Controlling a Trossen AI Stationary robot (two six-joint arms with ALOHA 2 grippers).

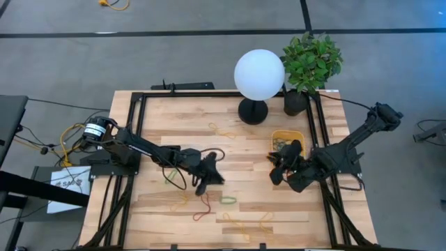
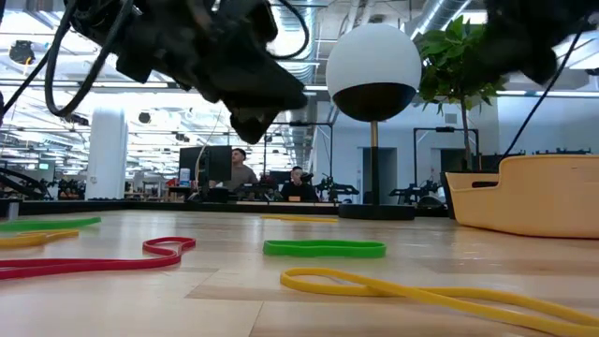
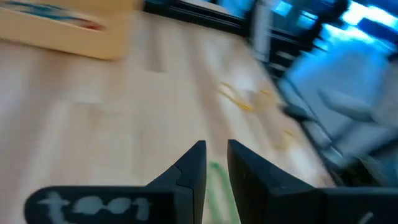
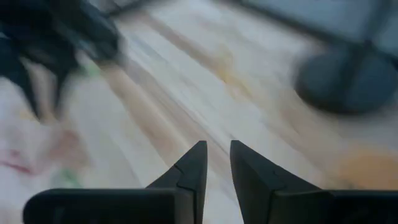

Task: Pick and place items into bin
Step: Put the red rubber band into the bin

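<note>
Overhead view of the table [image 1: 174, 125], a light wood top in a black frame. The left end effector [image 1: 209, 174] hangs above mid-table, its fingers [image 3: 189, 174] set to a narrow gap with nothing clamped between them; a green band [image 3: 219, 186] lies on the wood just below the gap. The right end effector [image 1: 282, 169] sits just beside the near-left corner of the bin [image 1: 288, 137], its fingers [image 4: 193, 168] likewise narrowly parted and empty, over bare wood.

The bin, a shallow yellow-orange tray, stands on the right half of the table, in front of the plant pot [image 1: 295, 103] and near the lamp [image 1: 258, 75], whose white globe rises from a black base. A tangle of rubber bands shows inside the bin.

Bands lie loose on the table: a red band [image 1: 202, 209] and a green loop [image 1: 228, 200] near the front centre, yellow bands [image 1: 244, 224] along the front edge, another yellow band [image 1: 224, 130] toward the back. The low view shows the same green loop [image 2: 324, 248], a red band [image 2: 94, 260] and a yellow band [image 2: 421, 288] in the foreground, with people [image 2: 241, 168] seated in the room behind.
</note>
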